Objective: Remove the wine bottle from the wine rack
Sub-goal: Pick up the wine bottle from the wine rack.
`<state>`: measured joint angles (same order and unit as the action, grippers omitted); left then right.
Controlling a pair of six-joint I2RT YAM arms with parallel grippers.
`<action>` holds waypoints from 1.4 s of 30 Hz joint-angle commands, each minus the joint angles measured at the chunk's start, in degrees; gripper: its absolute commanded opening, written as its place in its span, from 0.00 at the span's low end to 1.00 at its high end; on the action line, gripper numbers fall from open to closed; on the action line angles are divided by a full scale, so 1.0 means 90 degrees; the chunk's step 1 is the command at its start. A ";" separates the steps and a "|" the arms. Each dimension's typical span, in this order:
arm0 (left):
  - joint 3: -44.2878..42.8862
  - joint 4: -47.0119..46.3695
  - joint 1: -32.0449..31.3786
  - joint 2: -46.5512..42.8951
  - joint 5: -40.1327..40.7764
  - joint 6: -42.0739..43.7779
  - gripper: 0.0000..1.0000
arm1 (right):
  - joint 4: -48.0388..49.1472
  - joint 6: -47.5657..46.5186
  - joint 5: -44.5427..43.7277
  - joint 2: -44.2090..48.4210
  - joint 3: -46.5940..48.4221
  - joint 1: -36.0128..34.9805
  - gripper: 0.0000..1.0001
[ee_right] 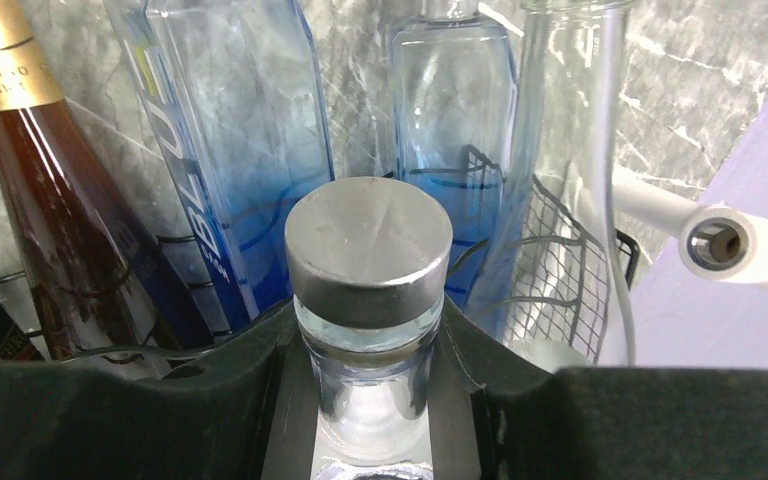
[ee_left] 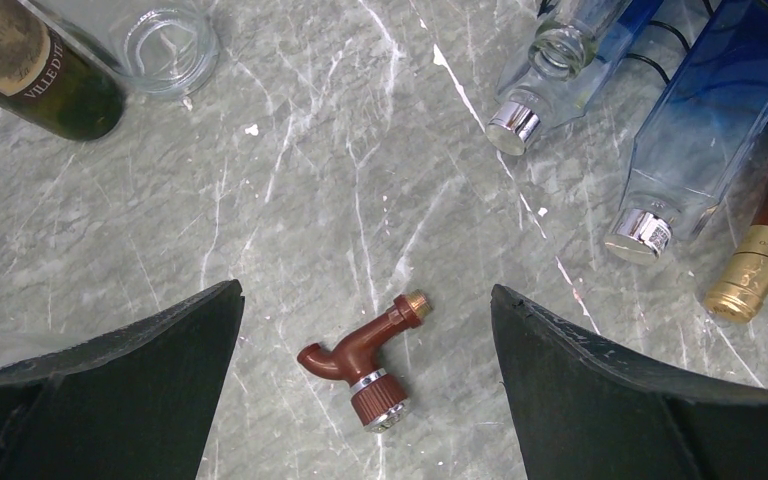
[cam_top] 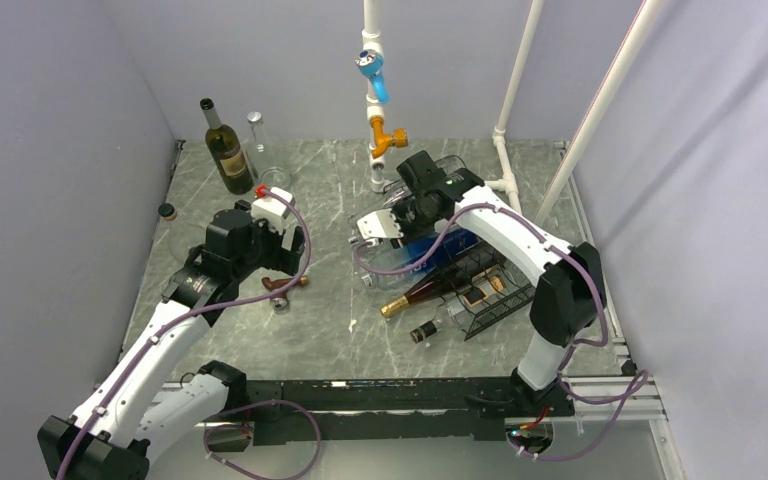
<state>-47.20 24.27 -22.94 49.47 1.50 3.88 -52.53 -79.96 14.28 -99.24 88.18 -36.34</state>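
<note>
The black wire-mesh wine rack (cam_top: 495, 300) lies at the right of the table and holds several bottles on their sides: blue glass ones (ee_right: 230, 150) and an amber one with gold foil (cam_top: 430, 290). Its mesh shows in the right wrist view (ee_right: 560, 270). My right gripper (ee_right: 370, 340) is at the rack's left end (cam_top: 372, 228), shut on the neck of a clear glass bottle with a silver cap (ee_right: 368, 245). My left gripper (ee_left: 365, 295) is open and empty, hovering over a brown tap (ee_left: 365, 360) left of the rack (cam_top: 280, 255).
A green wine bottle (cam_top: 225, 150) and a tall clear glass (cam_top: 257, 135) bottle stand at the back left. A white pipe frame with blue and orange taps (cam_top: 373, 75) rises at the back. A clear bottle with a dark cap (cam_top: 423, 332) lies in the rack.
</note>
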 commanded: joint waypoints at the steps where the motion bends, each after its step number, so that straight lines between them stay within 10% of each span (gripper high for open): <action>1: 0.0020 -0.0255 0.0029 -0.0111 0.0107 0.0106 1.00 | -0.0055 0.0222 0.0501 0.0642 0.0522 0.0015 0.00; 42: 0.0039 -0.0258 0.0039 -0.0155 0.0168 0.0106 0.99 | -0.0206 0.1764 0.4275 0.2072 0.0836 0.1746 0.00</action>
<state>-47.09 24.27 -22.87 49.30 2.48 3.88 -55.66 -66.02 43.46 -85.38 90.83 -20.56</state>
